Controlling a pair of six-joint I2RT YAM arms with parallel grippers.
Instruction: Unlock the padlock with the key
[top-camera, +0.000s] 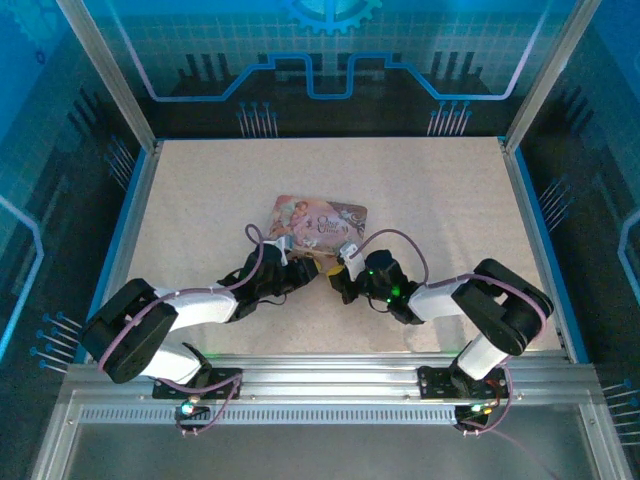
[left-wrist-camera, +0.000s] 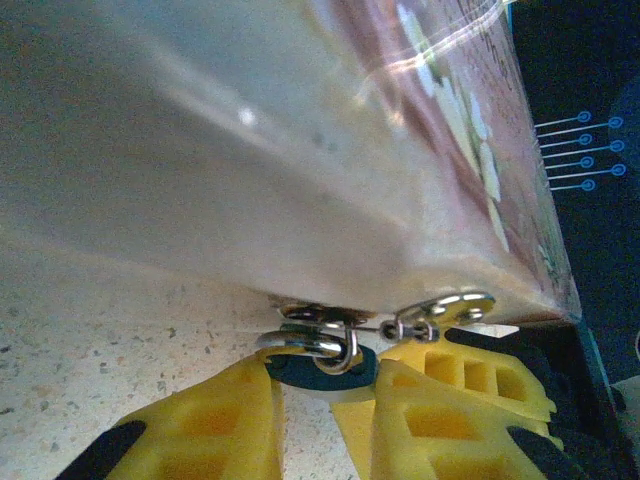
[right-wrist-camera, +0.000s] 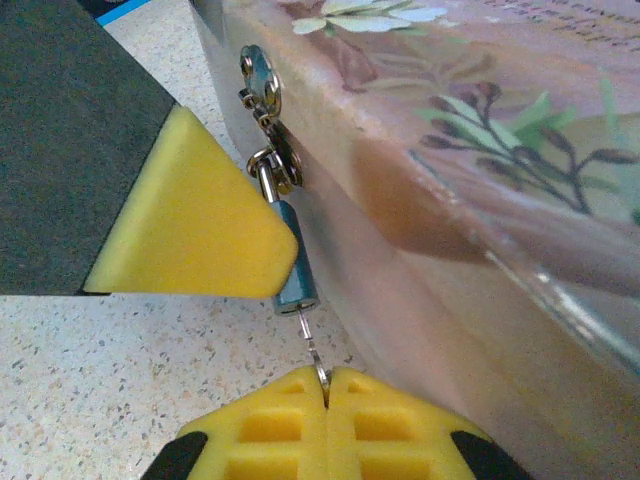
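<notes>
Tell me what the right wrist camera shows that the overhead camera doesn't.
Right wrist view: the thin key pinched in the shut right pincer, reaching up to the underside of the padlock, with a yellow finger pressed against it. Overhead view: the whole left arm and right arm, and the table. Both: the pink tin, with the left pincer facing the right one beside it.

Glossy metal padlock (right-wrist-camera: 298, 285), thin shiny metal key (right-wrist-camera: 312, 348), glossy printed tin (right-wrist-camera: 480, 150), matt speckled tabletop (right-wrist-camera: 100, 380)

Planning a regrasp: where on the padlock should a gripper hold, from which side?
Probably the padlock body, pinched across its width from the open side: the tin backs it, its shackle hangs in the hasp, and the key fills its end.
</notes>
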